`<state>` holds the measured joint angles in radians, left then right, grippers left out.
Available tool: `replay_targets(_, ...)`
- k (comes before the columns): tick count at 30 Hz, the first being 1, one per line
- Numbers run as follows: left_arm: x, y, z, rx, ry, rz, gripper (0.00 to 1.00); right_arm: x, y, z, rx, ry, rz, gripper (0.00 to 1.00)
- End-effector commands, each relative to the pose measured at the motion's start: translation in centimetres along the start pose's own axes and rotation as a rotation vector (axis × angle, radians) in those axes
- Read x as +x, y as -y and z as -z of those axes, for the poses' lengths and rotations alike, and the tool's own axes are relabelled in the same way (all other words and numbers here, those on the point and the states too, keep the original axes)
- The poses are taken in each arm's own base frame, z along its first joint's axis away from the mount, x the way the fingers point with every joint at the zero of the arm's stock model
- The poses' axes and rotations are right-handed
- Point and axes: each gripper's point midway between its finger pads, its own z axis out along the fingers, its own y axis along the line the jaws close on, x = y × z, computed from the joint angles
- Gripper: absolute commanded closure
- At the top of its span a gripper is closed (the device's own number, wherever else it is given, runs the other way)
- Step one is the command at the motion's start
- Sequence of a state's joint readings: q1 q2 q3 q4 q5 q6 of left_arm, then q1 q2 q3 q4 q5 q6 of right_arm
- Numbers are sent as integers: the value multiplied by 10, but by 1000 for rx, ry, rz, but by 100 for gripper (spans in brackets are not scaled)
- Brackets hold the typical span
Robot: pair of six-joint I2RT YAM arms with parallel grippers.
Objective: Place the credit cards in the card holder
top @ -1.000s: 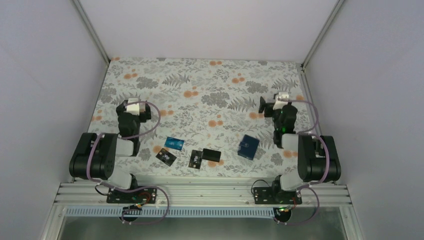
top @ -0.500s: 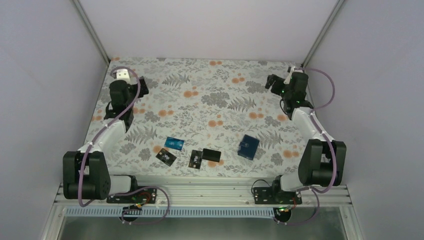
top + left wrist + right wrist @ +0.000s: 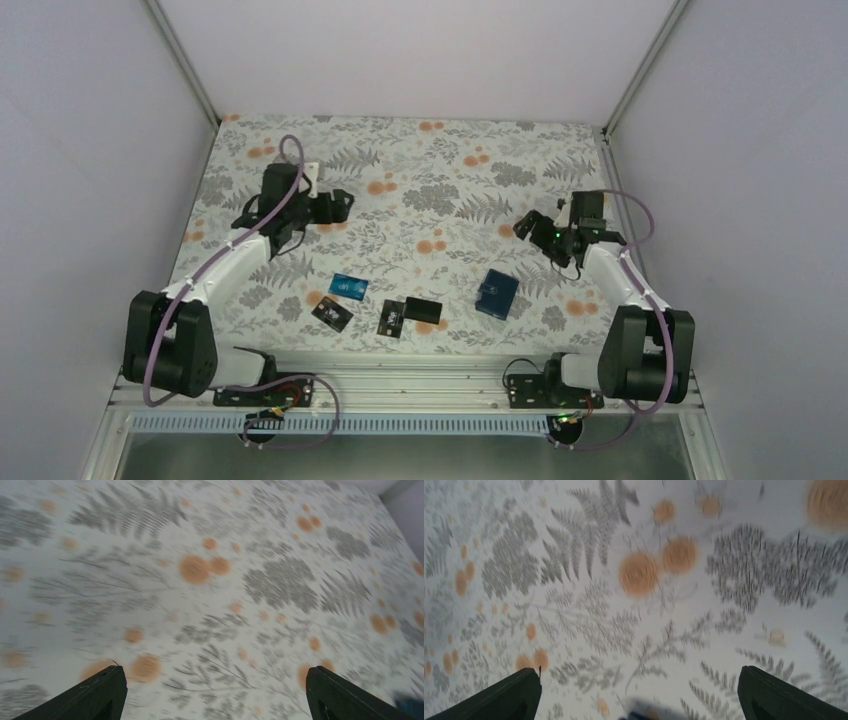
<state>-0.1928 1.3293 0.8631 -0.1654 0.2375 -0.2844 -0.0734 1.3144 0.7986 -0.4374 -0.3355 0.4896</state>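
While left end effector point(image 3: 345, 206) hovers spread | credit cards point(image 3: 349, 287) near, untouched

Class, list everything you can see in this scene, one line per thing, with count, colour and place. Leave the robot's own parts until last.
Teal card: one, teal-blue, flat on the cloth, near-left of centre.
Black cards: three, black, in a row near the front edge, nearer than the teal card.
Card holder: one, dark navy, closed, to the right of the cards.
Tablecloth: one, white with grey ferns and orange dots, covering the table.
Rail: one, silver, along the near edge.
Arms: two, black and white, purple cables, bases on the rail.
Left pincer: open, empty, above the cloth.
Right pincer: open, empty, above the cloth.
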Motion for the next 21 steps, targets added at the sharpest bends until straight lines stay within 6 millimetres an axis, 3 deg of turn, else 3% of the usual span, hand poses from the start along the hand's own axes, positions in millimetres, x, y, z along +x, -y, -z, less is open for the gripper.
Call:
replay_targets(1, 35, 50, -11, 158, -143, 23, 12, 47, 8, 1, -17, -161, -59, 1)
replay_targets(10, 105, 144, -50, 290, -339, 18, 14, 91, 15, 16, -12, -276, -92, 2)
replay_targets(16, 131, 210, -72, 377, -427, -63, 17, 138, 19, 9, -14, -409, -113, 14)
replay_targets(21, 144, 240, -78, 431, -461, -102, 18, 166, 26, 3, 21, -483, -114, 24)
